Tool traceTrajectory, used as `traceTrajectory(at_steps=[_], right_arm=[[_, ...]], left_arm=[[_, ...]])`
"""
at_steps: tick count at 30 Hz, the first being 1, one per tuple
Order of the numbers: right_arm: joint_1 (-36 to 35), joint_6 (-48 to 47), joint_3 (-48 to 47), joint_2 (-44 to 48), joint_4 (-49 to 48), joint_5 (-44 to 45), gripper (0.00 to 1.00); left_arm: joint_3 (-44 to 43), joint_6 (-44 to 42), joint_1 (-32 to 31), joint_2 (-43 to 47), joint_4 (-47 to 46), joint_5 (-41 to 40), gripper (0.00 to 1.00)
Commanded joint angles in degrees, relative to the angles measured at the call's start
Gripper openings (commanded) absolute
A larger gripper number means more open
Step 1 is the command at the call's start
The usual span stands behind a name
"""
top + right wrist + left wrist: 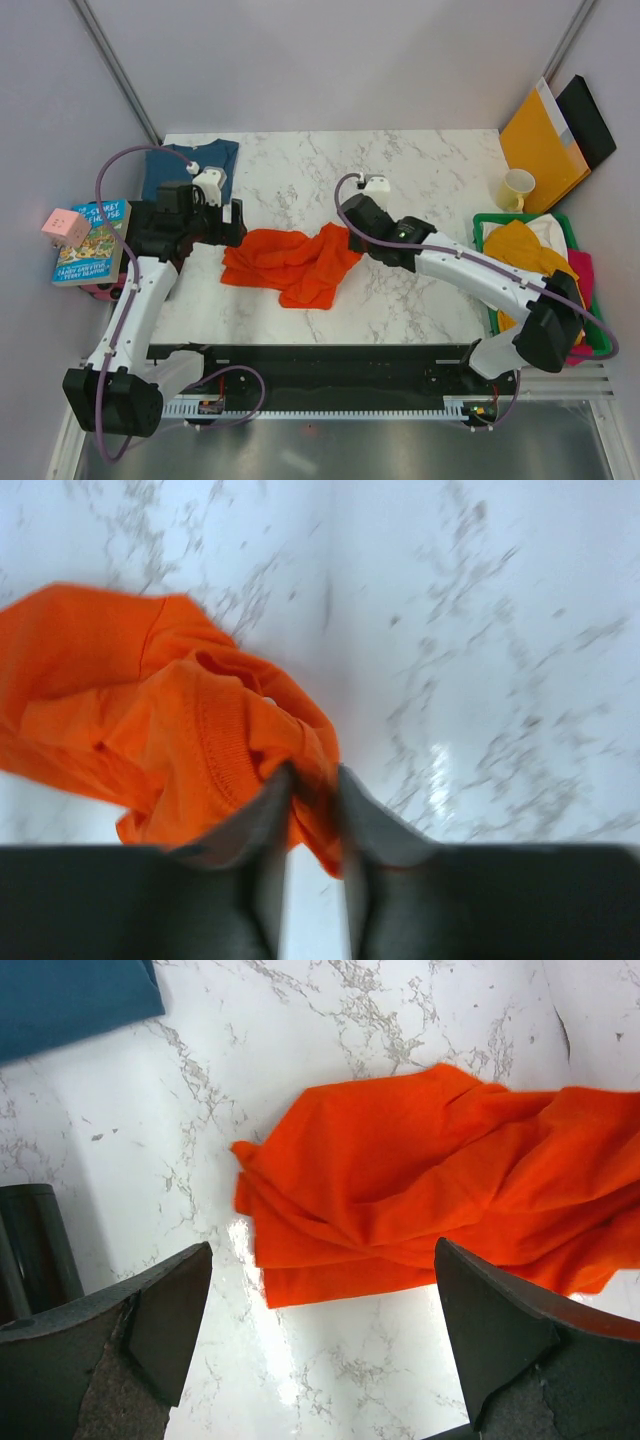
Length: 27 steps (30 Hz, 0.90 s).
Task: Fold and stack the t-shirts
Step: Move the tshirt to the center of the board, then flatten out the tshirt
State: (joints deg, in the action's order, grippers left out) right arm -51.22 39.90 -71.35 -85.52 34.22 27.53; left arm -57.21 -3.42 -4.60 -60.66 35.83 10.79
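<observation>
While the orange-red t-shirt (290, 262) lies crumpled near the middle of the marble surface (420, 170), the right gripper (342, 222) has its right end in hand. In the right wrist view the right gripper (312, 780) is almost fully closed, its two fingers pinching a fold of the cloth (150, 700) close to the ribbed collar. The left gripper (230, 218) hangs at the shirt's left end, and in its own view the left gripper (320, 1260) is spread wide and holds nothing, with the bunched edge of the shirt (430, 1180) below and between its fingers. A folded dark teal t-shirt (190, 165) lies flat at the far left corner of the surface. At the right edge a green basket (490, 222) holds a mustard yellow t-shirt (520, 250) with white and pink cloth beside it.
</observation>
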Motion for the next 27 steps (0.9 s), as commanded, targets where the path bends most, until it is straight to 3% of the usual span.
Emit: traceTrajectory(at_steps=[1,2,3,7,11,17,19,22,25,27], right_arm=[[2.8,0.8,0.4,2.3,-0.2,5.3,0.54],[2.8,0.6,0.3,2.0,0.9,5.9,0.62],[2.7,0.4,0.2,2.1,1.0,5.6,0.77],[1.0,-0.3,1.0,2.8,0.7,5.0,0.84],[-4.0,-0.4,2.8,1.1,0.9,5.3,0.79],[-7.4,9.7,10.9,-0.7,0.1,5.8,0.53],[-8.1,13.0,13.6,-0.9,-1.2,5.1,0.48],[-8.8,15.4,15.3,-2.4,-1.6,5.6,0.49],[-8.9,15.6,14.9,-4.7,-1.7,7.2,0.57],[-8.8,15.5,14.0,-5.7,-1.7,8.0,0.54]], left_arm=[[0.1,1.2,0.2,-1.4,-1.2,1.5,0.99],[0.3,1.3,0.3,-1.6,-1.3,1.8,0.99],[0.4,1.2,0.2,-1.6,-1.6,2.0,0.99],[1.1,0.7,0.2,-2.5,-2.3,2.7,0.99],[1.0,0.6,0.2,-4.0,-2.5,3.7,0.98],[1.5,0.6,0.2,-4.3,-2.7,4.4,0.98],[1.8,0.4,0.2,-4.4,-2.7,4.5,0.98],[2.1,0.4,0.2,-4.7,-2.8,4.9,0.98],[1.8,0.4,0.2,-5.3,-2.9,5.0,0.98],[1.7,0.5,0.2,-5.5,-3.0,4.9,0.98]])
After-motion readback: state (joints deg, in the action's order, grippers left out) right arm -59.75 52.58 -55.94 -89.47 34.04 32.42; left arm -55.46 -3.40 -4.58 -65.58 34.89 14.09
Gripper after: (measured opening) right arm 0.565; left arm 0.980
